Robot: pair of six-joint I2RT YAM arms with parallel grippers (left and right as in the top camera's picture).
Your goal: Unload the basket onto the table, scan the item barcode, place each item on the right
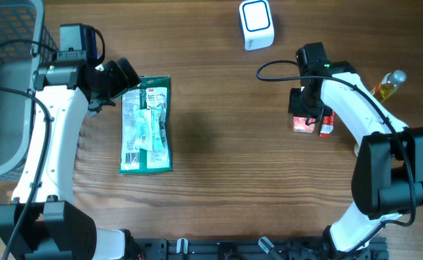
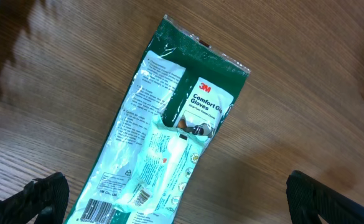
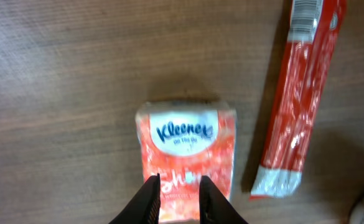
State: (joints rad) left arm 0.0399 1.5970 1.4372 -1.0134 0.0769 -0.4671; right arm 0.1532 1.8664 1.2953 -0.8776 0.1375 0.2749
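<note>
The Kleenex tissue pack (image 3: 188, 149) lay on the table (image 1: 211, 108) directly under the right claw (image 3: 180, 200), its long axis running straight away from the fingertips. That claw's jaws stood only narrowly parted over the pack's near end, and I could not tell whether they pinched the wrapper. The scanner (image 1: 256, 25) sat nearer this arm. The left claw (image 2: 178, 208) hung released above the 3M gloves packet (image 2: 169, 124). One of each, plus one red packet (image 3: 300, 99) and one bottle (image 1: 388, 85).
</note>
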